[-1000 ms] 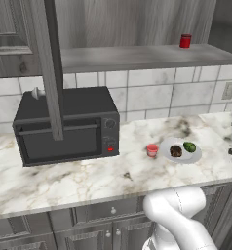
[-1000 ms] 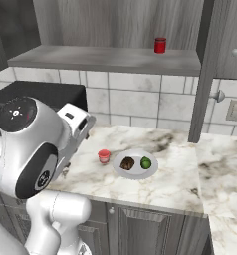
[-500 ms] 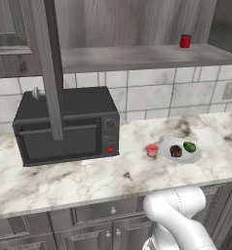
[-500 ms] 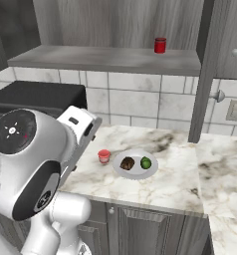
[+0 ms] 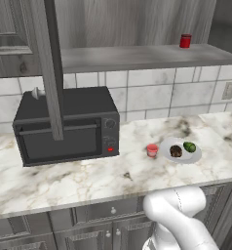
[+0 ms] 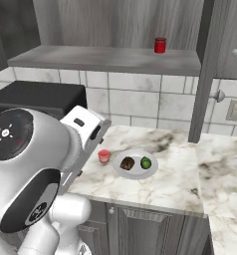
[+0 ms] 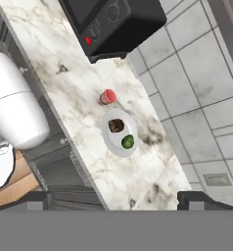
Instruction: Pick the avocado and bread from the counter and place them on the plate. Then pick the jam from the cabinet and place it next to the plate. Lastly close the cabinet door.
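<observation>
The white plate (image 6: 136, 171) (image 5: 196, 154) lies on the marble counter (image 5: 88, 180). It carries the brown bread (image 6: 127, 163) (image 7: 116, 126) and the green avocado (image 6: 146, 162) (image 7: 128, 142). The pink jam (image 6: 104, 156) (image 5: 152, 150) (image 7: 107, 96) stands on the counter just left of the plate. The cabinet (image 5: 137, 56) is open, and its door (image 5: 51, 73) hangs edge-on over the microwave. My gripper (image 7: 116, 202) is open and holds nothing. It is high above the counter's front edge and looks down at the plate (image 7: 111, 145).
A black microwave (image 5: 67, 127) (image 7: 113, 24) sits left of the jam. A darker red jar (image 5: 185, 41) (image 6: 160, 45) stands on the cabinet shelf. My arm's bulky wrist (image 6: 26, 169) fills the near left. A grey upright panel (image 6: 205, 74) stands right of the shelf.
In the right base view my arm's wrist has sunk lower and come nearer the camera. The plate, the foods and both jars have stayed put, and the jaws are still wide apart.
</observation>
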